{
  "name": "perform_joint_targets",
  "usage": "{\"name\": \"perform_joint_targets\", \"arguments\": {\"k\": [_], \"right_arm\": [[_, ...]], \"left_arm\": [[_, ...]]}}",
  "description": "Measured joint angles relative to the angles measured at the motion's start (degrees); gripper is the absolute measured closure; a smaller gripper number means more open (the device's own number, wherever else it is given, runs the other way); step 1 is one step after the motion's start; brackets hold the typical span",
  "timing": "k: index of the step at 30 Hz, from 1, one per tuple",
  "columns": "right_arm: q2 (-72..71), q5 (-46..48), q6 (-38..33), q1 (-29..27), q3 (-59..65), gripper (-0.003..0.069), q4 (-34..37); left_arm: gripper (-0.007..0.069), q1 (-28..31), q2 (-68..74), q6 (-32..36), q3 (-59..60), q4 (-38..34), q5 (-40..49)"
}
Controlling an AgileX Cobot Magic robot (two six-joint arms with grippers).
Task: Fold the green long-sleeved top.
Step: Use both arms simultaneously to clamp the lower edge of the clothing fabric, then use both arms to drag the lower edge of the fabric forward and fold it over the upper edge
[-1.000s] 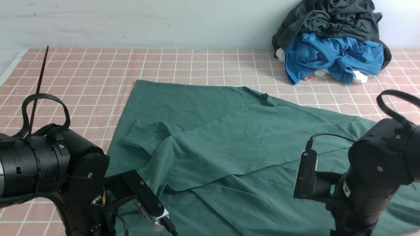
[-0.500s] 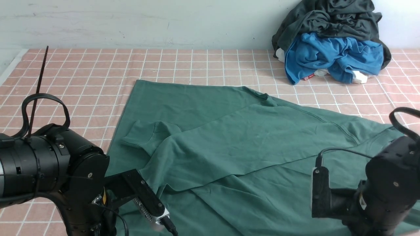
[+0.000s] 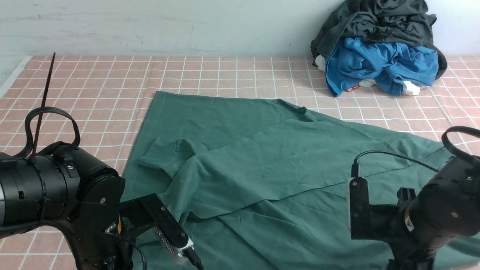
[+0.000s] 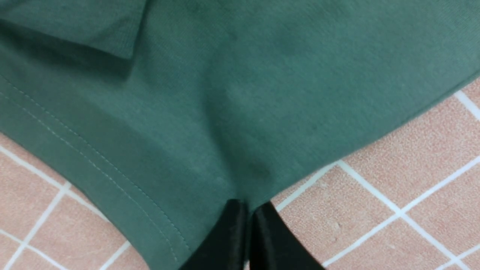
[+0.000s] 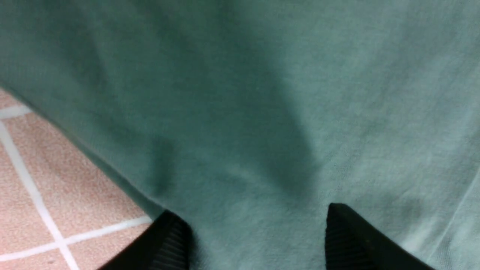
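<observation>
Green long-sleeved top: spread wide with soft wrinkles on a pink surface with a white grid; it lies nearer the camera than the blue garment and reaches well to the left of it; a short folded flap sits on its left part, and long diagonal creases cross its middle.
Blue garment: crumpled, near the pale wall; white material shows beneath it.
Dark grey garment: bunched on top of and behind the blue garment.
Left gripper: nearer the camera than the blue garment and well to its left; clenched, its tips pinching the edge of the green long-sleeved top.
Right gripper: nearer the camera than the blue garment; fingers spread apart at an edge of the green long-sleeved top, with cloth visible between them, unpinched; whether either finger touches it, I cannot tell.
</observation>
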Motion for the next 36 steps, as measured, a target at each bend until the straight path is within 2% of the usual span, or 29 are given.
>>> {"name": "perform_joint_targets", "arguments": {"k": [1,5,8,10,15,19,29,33,36], "right_arm": [[0.0,0.13,0.0,0.0,0.0,0.0251,0.0],[0.0,1.65,0.0,0.0,0.0,0.0421,0.64],[0.0,3.28,0.0,0.0,0.0,0.0588,1.51],[-0.08,4.32,0.0,0.0,-0.15,0.064,1.72],[-2.11,8.65,-0.04,0.0,-4.31,0.0648,1.86],[-2.92,12.36,-0.17,-0.67,-12.19,0.0648,1.78],[4.38,16.02,-4.42,-10.63,-38.63,0.0648,8.96],[9.78,19.97,-4.76,-13.68,-47.3,0.0648,13.18],[12.22,22.75,-5.28,-14.6,-49.99,0.0648,15.98]], "left_arm": [[0.0624,0.0,0.0,0.0,0.0,0.0,0.0],[0.0624,0.0,0.0,0.0,0.0,0.0,0.0],[0.0624,0.0,0.0,0.0,0.0,0.0,0.0],[0.0624,0.0,0.0,0.0,-0.31,0.0,0.24],[0.0617,0.0,0.0,-0.05,-5.39,1.14,4.68],[0.0614,1.12,0.0,-0.05,-11.97,2.98,7.52],[0.0607,12.01,8.67,5.58,-38.32,3.88,11.82],[0.0607,13.26,14.83,6.45,-46.96,3.87,15.86],[0.0607,12.96,16.74,7.13,-48.56,1.92,16.88]]}}
